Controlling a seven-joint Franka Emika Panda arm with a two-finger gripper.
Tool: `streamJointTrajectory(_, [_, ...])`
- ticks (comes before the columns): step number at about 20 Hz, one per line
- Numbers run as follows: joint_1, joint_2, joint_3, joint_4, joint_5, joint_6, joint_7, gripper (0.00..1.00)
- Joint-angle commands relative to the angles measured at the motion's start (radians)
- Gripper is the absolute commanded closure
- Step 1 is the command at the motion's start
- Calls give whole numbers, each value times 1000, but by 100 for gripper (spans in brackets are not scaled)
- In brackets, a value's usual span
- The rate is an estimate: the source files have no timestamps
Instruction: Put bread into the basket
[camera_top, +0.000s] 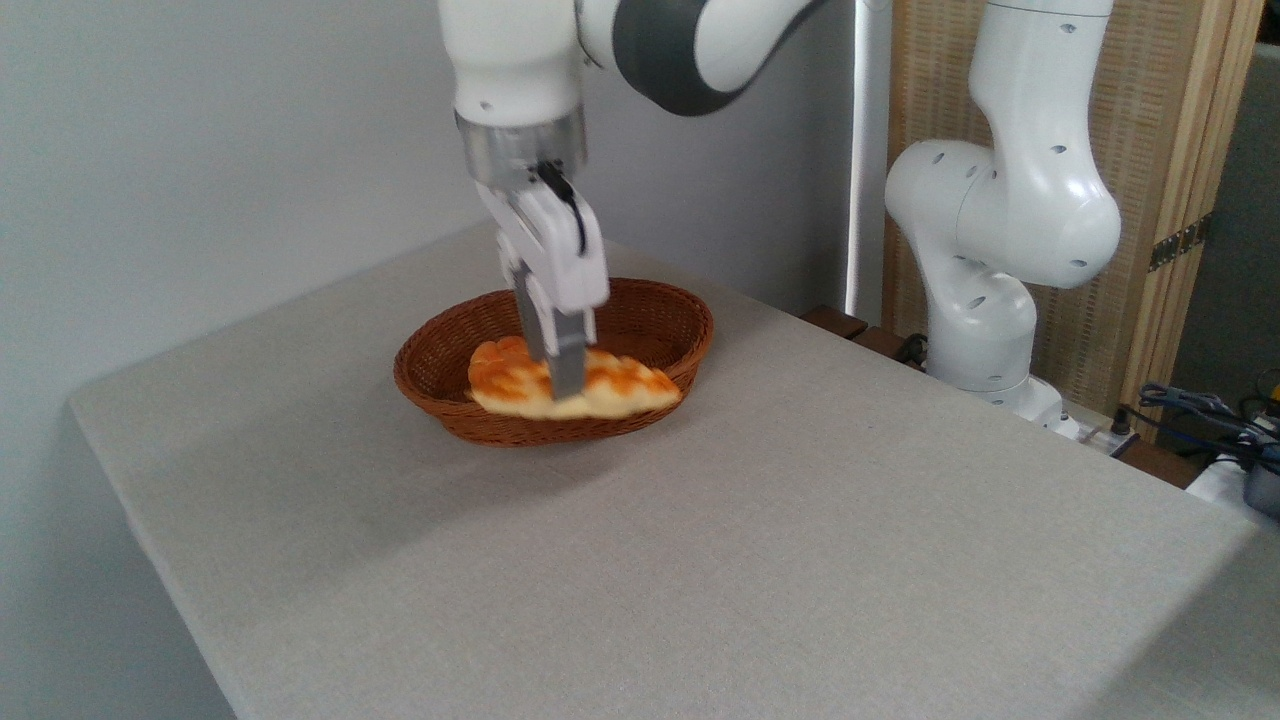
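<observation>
Golden-orange bread (610, 388) hangs over the wicker basket's (680, 320) near rim, the claw (566, 385) clenched on its middle, apparently lowering it inside.

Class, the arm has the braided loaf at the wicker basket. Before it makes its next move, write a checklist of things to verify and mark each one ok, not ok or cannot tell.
1. Long golden-orange braided loaf is over the oval reddish-brown wicker basket: ok.
2. Loaf fully settled on the basket floor: not ok; it hangs near the front rim.
3. Loaf's right tip is inside the rim: cannot tell; it sits at or over the rim.
4. White two-finger gripper has let go: not ok; its fingers still hold the loaf.
5. Grey table around the basket has nothing in the way of a retreat: ok.
</observation>
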Motion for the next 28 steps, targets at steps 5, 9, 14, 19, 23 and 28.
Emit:
streamJointTrajectory(5, [-3,15,-199,22,-116,-26,-128,54])
streamJointTrajectory(9, [-3,41,-270,6,-115,-40,-176,36])
streamJointTrajectory(14, [-3,84,-294,-3,-104,-45,-182,0])
streamJointTrajectory(19, [-3,96,-296,-1,-103,-45,-182,0])
streamJointTrajectory(23, [4,72,-284,8,-103,-49,-179,0])
streamJointTrajectory(28, [11,38,-218,67,-55,-71,-173,0])
